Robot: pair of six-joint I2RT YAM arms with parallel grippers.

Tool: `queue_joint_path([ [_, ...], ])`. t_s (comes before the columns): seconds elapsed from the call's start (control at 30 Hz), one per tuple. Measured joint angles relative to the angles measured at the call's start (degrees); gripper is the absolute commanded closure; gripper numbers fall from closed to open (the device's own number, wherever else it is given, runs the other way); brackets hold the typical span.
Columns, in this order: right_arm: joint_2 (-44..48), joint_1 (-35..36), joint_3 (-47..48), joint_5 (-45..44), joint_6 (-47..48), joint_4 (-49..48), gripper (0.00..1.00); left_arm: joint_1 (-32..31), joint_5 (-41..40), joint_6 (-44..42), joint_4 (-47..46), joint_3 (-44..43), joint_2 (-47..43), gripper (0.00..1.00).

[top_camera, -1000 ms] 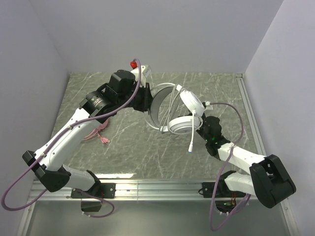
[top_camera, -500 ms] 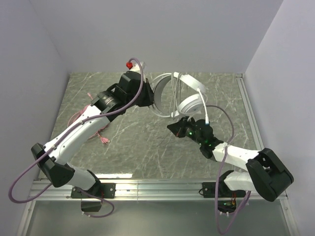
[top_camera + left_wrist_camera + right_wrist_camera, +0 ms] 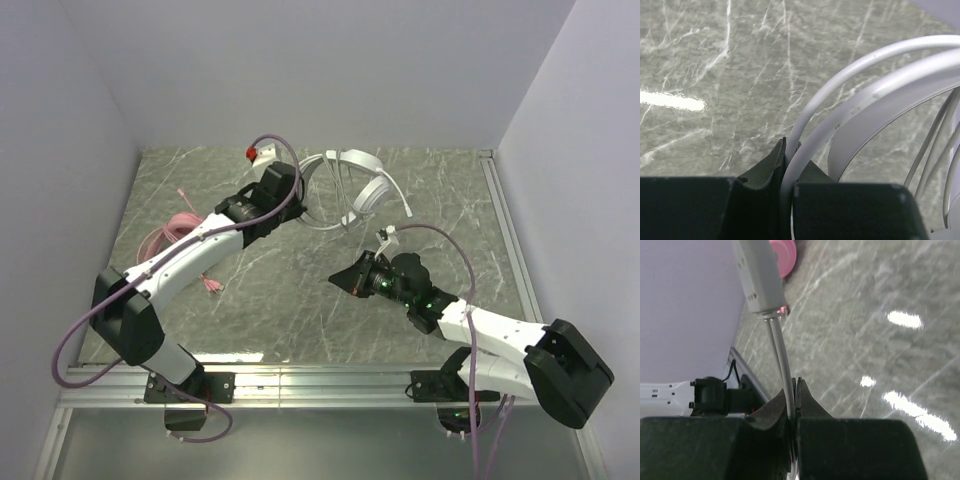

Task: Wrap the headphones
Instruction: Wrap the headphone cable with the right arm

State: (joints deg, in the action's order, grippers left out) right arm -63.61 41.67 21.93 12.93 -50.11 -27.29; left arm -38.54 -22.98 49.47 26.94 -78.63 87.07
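We found the left pincer point(image 3: 785, 156) clamped on the band of the white headphones point(image 3: 365, 185), holding them up over the far middle of the surface point(image 3: 300, 300). The right pincer point(image 3: 793, 390), nearer the arm bases, pinched their thin cable point(image 3: 781, 352). The cable's long axis ran straight out from that pincer toward the headphones. The pink headphones point(image 3: 172, 232) lay at the left.

Left gripper point(image 3: 788, 161) is clamping the white headset point(image 3: 892, 84) by its headband, dark fingers point(image 3: 765, 172) nearly together. The band is arching up and right. Thin pale cable strands point(image 3: 929, 146) are hanging at the right edge. Marbled grey-green table point(image 3: 740, 65) is catching a glare streak point(image 3: 671, 100) at left.
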Motion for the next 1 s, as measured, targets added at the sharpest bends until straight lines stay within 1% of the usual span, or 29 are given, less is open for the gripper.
queue_joint_path([
  [0.13, 0.76, 0.22, -0.63, 1.11, -2.16, 3.63, 1.00, -0.20, -0.46, 0.70, -3.06, 2.97, 2.51, 1.00],
  [0.33, 1.40, 0.61, -2.75, 2.25, -4.11, 9.70, 1.00, -0.28, -0.96, 2.71, -7.98, 12.00, 4.39, 1.00],
  [0.4, 2.03, 1.36, -4.11, 2.27, -4.85, 11.78, 0.94, -0.28, -1.07, 2.73, -8.46, 13.86, 5.38, 1.00],
  [0.6, 7.98, 3.45, -8.70, 0.94, -8.07, 15.26, 0.89, -1.79, -1.88, 2.75, -9.35, 15.74, 9.22, 1.00],
  [0.7, 10.91, 4.63, -10.01, 0.59, -9.29, 17.86, 0.81, -3.96, -4.68, 3.37, -10.21, 15.74, 11.41, 1.00],
  [0.73, 11.43, 5.20, -10.16, 0.61, -9.42, 18.88, 0.76, -4.31, -5.11, 3.61, -10.36, 15.74, 11.87, 1.00],
  [0.8, 11.78, 6.21, -10.21, 0.55, -9.42, 20.65, 0.71, -4.79, -5.40, 4.13, -10.60, 15.74, 12.90, 1.00],
  [0.9, 12.28, 7.26, -10.34, 0.07, -9.11, 23.63, 0.57, -4.85, -5.38, 4.46, -11.37, 15.74, 14.10, 1.00],
  [0.93, 12.87, 7.65, -10.45, -0.22, -8.98, 24.90, 0.50, -4.85, -5.38, 4.50, -11.56, 15.74, 14.58, 1.00],
  [0.97, 13.51, 7.96, -10.62, -0.59, -8.83, 25.83, 0.46, -4.85, -5.38, 4.50, -11.69, 15.74, 14.93, 1.00],
  [1.0, 14.43, 8.26, -10.75, -1.11, -8.48, 27.12, 0.43, -4.85, -5.38, 4.50, -11.74, 15.74, 15.37, 1.00],
])
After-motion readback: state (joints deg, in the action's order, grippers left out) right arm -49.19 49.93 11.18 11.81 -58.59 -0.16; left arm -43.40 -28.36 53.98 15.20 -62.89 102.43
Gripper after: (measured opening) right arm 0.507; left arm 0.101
